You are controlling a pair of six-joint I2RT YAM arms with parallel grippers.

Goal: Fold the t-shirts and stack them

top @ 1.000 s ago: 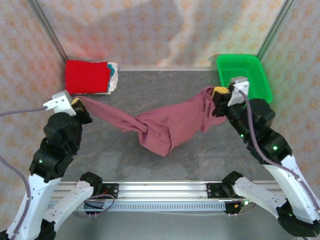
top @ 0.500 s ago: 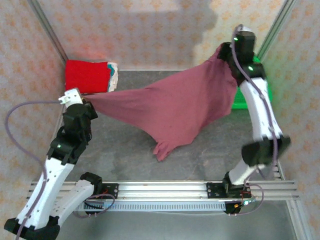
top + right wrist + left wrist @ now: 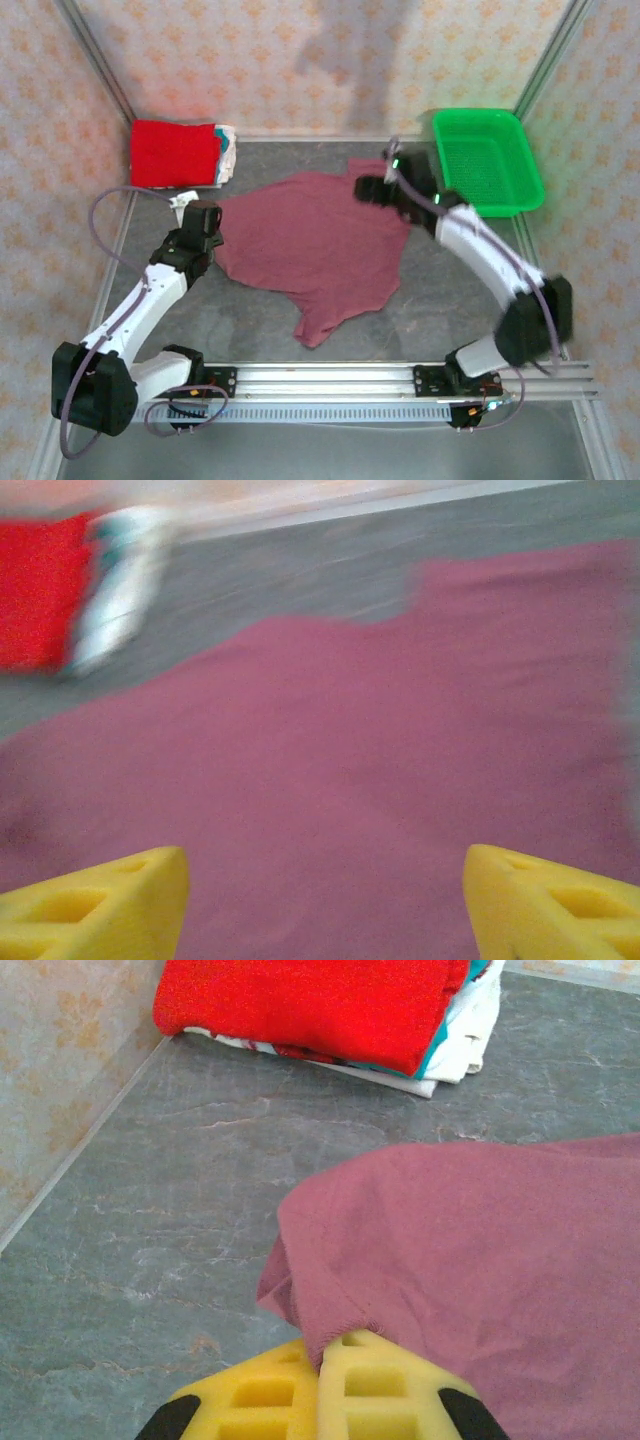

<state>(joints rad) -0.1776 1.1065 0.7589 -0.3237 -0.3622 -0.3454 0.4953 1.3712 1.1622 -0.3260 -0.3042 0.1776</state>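
Observation:
A maroon t-shirt (image 3: 310, 245) lies spread out on the grey table, plain side up. My left gripper (image 3: 207, 222) is at its left edge, and in the left wrist view it (image 3: 322, 1348) is shut on a fold of the maroon hem (image 3: 330, 1310). My right gripper (image 3: 362, 190) hovers over the shirt's far right corner. Seen from the right wrist, its yellow fingers (image 3: 100, 900) stand wide apart with only maroon cloth (image 3: 350, 780) below. A stack of folded t-shirts, bright red on top (image 3: 175, 152) and whitish ones under it (image 3: 470, 1030), sits in the far left corner.
A green plastic basket (image 3: 487, 160) stands in the far right corner. Patterned walls close in the table on three sides. Bare grey tabletop (image 3: 450, 290) lies right of and in front of the shirt, before the aluminium rail (image 3: 330, 378).
The right gripper has opened, let go of the maroon shirt and come down from its raised position. The shirt has dropped flat onto the table. The left gripper moved right and lower, still holding.

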